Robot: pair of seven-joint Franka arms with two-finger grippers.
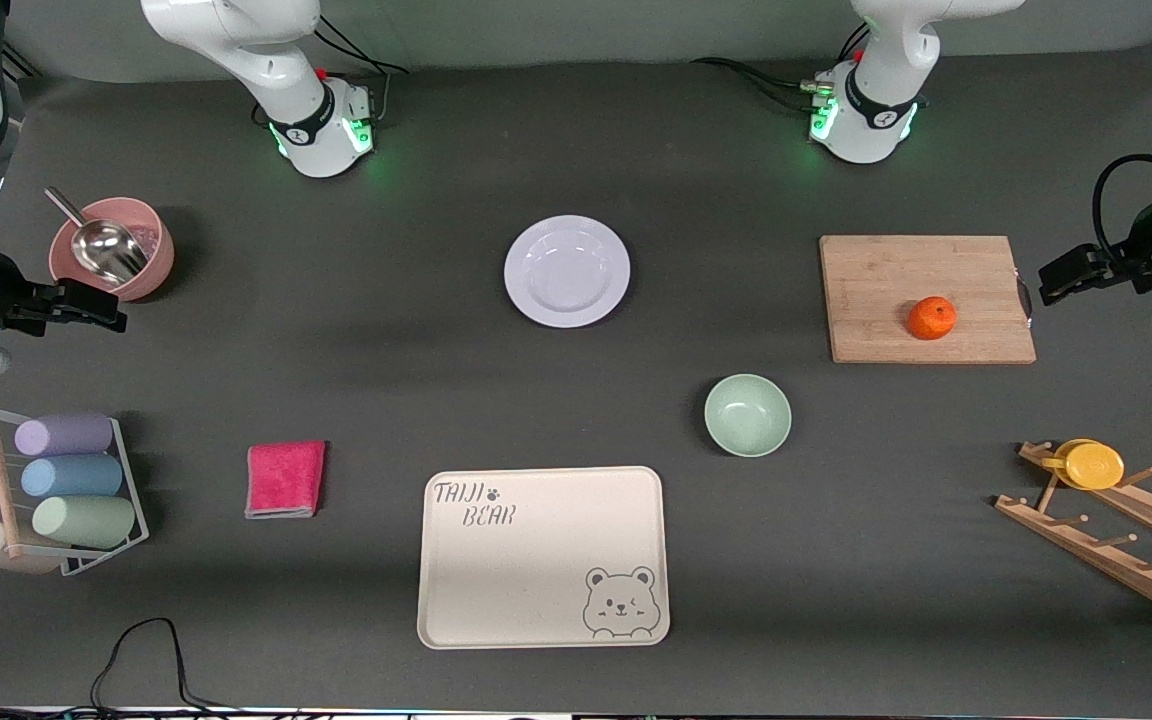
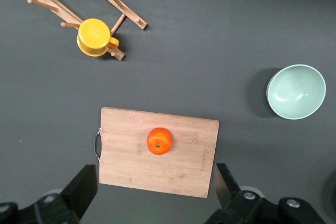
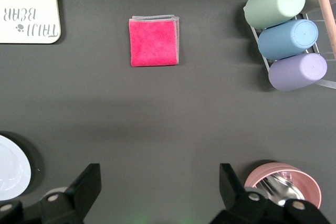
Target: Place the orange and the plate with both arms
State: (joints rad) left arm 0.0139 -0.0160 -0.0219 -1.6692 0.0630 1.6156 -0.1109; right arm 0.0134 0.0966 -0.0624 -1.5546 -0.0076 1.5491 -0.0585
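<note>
A: Where is the left gripper [image 2: 156, 195]?

B: It hangs high over the table at the left arm's end, beside the wooden cutting board [image 1: 926, 298]. In the front view its dark fingers [image 1: 1071, 272] reach in from the frame's edge toward the board, with the forearm roughly level. In the left wrist view the two fingers stand wide apart, holding nothing.

A: And the orange [image 1: 932, 318]?

B: It sits on the cutting board, on the half nearer the front camera. In the left wrist view the orange [image 2: 159, 141] lies in line with the gap between the spread fingers, well below them and untouched. The mint-green bowl [image 1: 747, 414] sits off the board, toward the table's middle and nearer the front camera. The yellow cup [image 1: 1088, 464] hangs on the wooden peg rack [image 1: 1121, 540], also nearer the front camera than the board.

A: The right gripper [image 3: 157, 190]?

B: It is up in the air at the right arm's end, beside the pink bowl [image 1: 116, 248] with the metal scoop [image 1: 101, 245]. Its fingers [image 1: 86, 305] point inward over the table. The right wrist view shows them parted wide and empty.

A: And the plate [image 1: 567, 271]?

B: It lies flat on the dark table [image 1: 336, 350] between the two arm bases, well apart from either gripper. Only about half of it shows in the right wrist view. The cream bear tray [image 1: 542, 556] lies nearer the front camera, with the pink cloth [image 1: 285, 479] beside it toward the right arm's end. The rack of pastel cups [image 1: 66, 478] is farther out at that end.
</note>
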